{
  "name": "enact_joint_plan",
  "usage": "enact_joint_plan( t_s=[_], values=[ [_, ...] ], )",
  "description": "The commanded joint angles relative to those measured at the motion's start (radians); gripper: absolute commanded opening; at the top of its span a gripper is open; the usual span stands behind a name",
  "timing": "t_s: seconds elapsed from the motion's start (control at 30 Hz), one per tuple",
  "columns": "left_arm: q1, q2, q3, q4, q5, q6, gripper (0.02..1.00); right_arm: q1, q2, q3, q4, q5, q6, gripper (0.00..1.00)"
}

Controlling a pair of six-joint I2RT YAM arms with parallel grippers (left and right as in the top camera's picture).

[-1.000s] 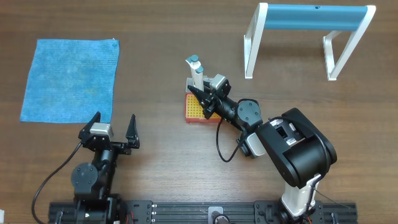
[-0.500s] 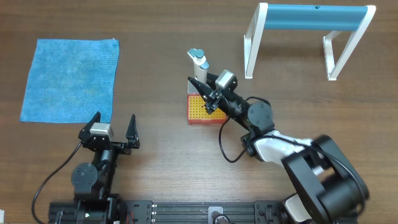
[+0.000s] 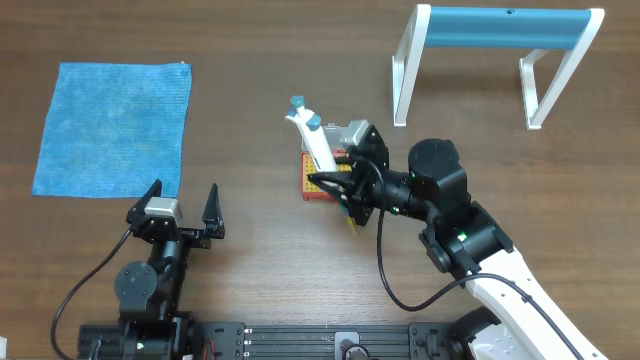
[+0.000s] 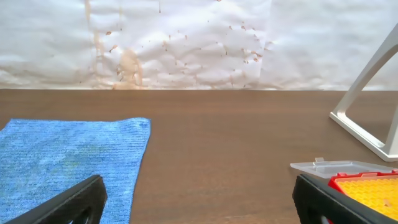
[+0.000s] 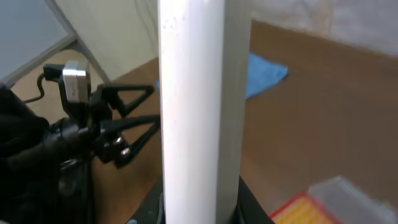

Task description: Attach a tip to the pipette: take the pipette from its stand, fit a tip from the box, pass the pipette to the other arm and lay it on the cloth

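Observation:
My right gripper (image 3: 335, 182) is shut on the white pipette (image 3: 312, 140), which has a blue top and leans over the red and yellow tip box (image 3: 311, 184). In the right wrist view the pipette's body (image 5: 199, 112) stands upright and close, with the tip box (image 5: 298, 208) below it. A thin yellowish tip (image 3: 352, 224) pokes out at the pipette's lower end. My left gripper (image 3: 181, 209) rests open near its base, just below the blue cloth (image 3: 112, 130), with nothing in it. The cloth (image 4: 62, 162) lies flat, and the tip box (image 4: 367, 186) sits off to the side.
The white stand with a blue bar (image 3: 500, 40) is at the back right, and one of its legs (image 4: 373, 112) is in the left wrist view. Bare wooden table lies between the cloth and the tip box. The left gripper (image 5: 118, 124) appears beyond the pipette.
The right arm has lifted the pipette off the tip box and tilted it, top end toward the left. Its elbow swung out to the right. The left arm has not moved.

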Motion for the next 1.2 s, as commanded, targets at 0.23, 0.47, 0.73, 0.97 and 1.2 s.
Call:
enact_joint_plan(
  t_s=[0.23,0.47,0.73,0.97,1.2],
  values=[
    [-0.005,-0.005,-0.003,0.026,0.118,-0.175,0.965,0.0,-0.007,0.008,-0.015,-0.003,0.446,0.082],
    [-0.004,-0.005,-0.003,0.084,0.624,-1.34,0.996,0.0,-0.005,0.008,-0.015,0.023,0.465,0.082],
    [-0.004,0.024,0.014,0.318,0.627,-1.512,1.0,0.0,-0.005,0.008,-0.015,0.022,0.465,0.08],
    [-0.005,0.39,0.246,0.319,0.806,-1.337,0.998,0.0,-0.005,0.008,-0.015,-0.036,0.5,0.08],
    [-0.149,0.936,0.497,0.51,0.909,-1.155,0.998,0.0,-0.005,0.008,-0.015,-0.043,0.506,0.08]
  ],
)
